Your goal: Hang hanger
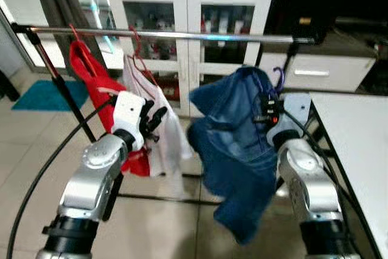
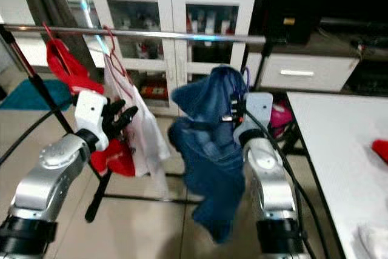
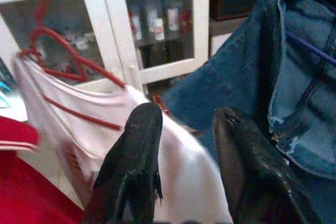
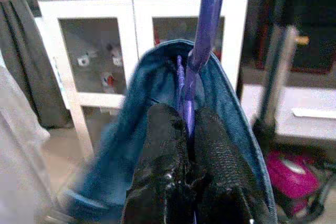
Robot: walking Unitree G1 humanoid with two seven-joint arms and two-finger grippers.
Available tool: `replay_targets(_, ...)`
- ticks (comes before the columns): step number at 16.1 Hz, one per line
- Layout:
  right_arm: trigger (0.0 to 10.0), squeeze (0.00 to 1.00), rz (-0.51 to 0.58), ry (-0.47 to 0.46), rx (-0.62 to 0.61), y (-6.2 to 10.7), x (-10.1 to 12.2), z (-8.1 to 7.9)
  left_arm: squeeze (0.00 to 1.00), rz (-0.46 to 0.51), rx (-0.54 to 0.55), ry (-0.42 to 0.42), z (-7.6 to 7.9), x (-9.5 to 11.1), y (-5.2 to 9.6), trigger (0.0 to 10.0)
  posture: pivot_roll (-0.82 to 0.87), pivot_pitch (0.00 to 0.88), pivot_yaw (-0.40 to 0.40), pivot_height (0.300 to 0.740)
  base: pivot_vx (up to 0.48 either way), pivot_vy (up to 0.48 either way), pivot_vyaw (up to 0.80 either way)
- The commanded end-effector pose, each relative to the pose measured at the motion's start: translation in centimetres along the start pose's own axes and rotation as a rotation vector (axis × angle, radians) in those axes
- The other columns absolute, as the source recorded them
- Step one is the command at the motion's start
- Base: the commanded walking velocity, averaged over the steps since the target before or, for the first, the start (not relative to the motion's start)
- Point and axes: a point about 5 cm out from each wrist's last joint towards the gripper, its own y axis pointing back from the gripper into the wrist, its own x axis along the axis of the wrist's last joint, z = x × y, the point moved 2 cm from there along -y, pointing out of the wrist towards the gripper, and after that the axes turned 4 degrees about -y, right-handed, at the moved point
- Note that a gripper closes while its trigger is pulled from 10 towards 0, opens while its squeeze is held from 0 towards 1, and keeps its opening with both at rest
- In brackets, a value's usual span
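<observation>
A purple hanger [image 4: 202, 35] carries a blue denim garment [image 1: 239, 150], held below the metal clothes rail [image 1: 182, 35]. My right gripper [image 4: 188, 129] is shut on the hanger's neck, its hook [image 1: 278, 78] still under the rail near the right end. My left gripper [image 3: 186, 129] is open with nothing between its fingers, close in front of a white garment [image 1: 163, 128] on a red hanger [image 3: 58, 51]. A red garment [image 1: 97, 92] hangs further left on the same rail.
A white glass-door cabinet [image 1: 188, 4] stands behind the rail. A white table [image 1: 357, 150] lies to the right, with a red item [image 2: 379, 148] on it. The rack's black leg [image 1: 60, 89] slants to the tiled floor. A teal mat [image 1: 45, 94] lies at left.
</observation>
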Motion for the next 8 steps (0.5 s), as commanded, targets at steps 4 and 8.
replay_targets(4, 10.0, 0.0, 0.11, 0.053, 0.056, -0.9, 2.6, -1.2, 0.0, -0.001, -0.038, -0.046, 0.1, 0.0, 0.7, 10.0, -0.05, 0.0, 0.003, 0.74, 0.366, 0.0, 0.0)
replay_targets(8, 10.0, 0.0, 0.077, 0.127, 0.091, -1.9, 3.2, -1.4, 0.0, 0.029, -0.116, -0.036, 1.1, 0.5, 0.7, 10.0, -0.05, 0.0, 0.003, 0.74, 0.254, 0.0, 0.0)
